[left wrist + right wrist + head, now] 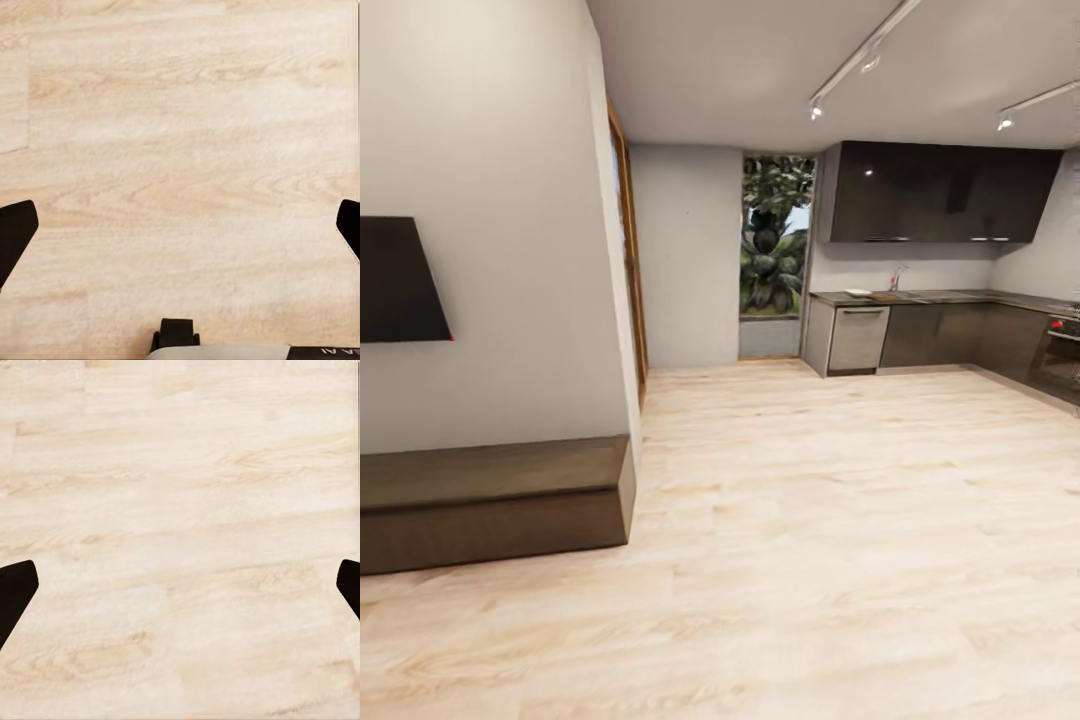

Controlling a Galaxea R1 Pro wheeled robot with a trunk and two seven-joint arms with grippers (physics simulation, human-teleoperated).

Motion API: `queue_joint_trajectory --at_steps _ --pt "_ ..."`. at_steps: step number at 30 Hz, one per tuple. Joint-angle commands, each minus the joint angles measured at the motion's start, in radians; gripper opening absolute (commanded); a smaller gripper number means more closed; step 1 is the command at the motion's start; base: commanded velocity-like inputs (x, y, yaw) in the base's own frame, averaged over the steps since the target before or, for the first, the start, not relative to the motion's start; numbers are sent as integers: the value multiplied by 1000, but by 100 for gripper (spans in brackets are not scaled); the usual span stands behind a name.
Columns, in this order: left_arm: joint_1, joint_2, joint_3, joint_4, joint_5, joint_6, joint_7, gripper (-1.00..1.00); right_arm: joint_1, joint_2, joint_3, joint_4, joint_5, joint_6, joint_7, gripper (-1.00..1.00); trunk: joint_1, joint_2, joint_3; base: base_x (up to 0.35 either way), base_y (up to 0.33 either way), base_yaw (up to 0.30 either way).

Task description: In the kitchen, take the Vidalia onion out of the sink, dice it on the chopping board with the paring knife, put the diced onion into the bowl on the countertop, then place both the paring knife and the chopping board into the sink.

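Countertop point(950, 297): ran lengthwise along the far kitchen wall, across the pale wood floor point(810, 520), above dark cabinets.
Sink point(887, 294): on that countertop, chrome tap upright behind it; contents too small to tell.
Left gripper point(180, 225): fingers spread wide, empty, facing floor.
Right gripper point(180, 592): likewise spread, empty.

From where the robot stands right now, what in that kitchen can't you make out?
- Sink basin, head view: too far and small; only the tap stands out.
- Things on the countertop, head view: too small to identify.
- Left end effector and right end effector, wrist views: fingers cut off by the edges, spread wide over bare floor.
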Motion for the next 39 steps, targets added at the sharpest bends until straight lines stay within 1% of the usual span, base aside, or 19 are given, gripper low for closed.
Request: queue_joint_trajectory --at_steps 1,33,39 --pt "0 0 0 -1 3 -1 0 100 0 0 1 0 1 -2 -3 100 1 0 -1 322 0 -132" --pt "0 0 0 -1 3 -1 0 100 0 0 1 0 1 -3 -3 100 1 0 -1 322 0 -130" --pt "0 0 0 -1 3 -1 0 100 0 0 1 0 1 -3 -3 100 1 0 -1 322 -63 -130"
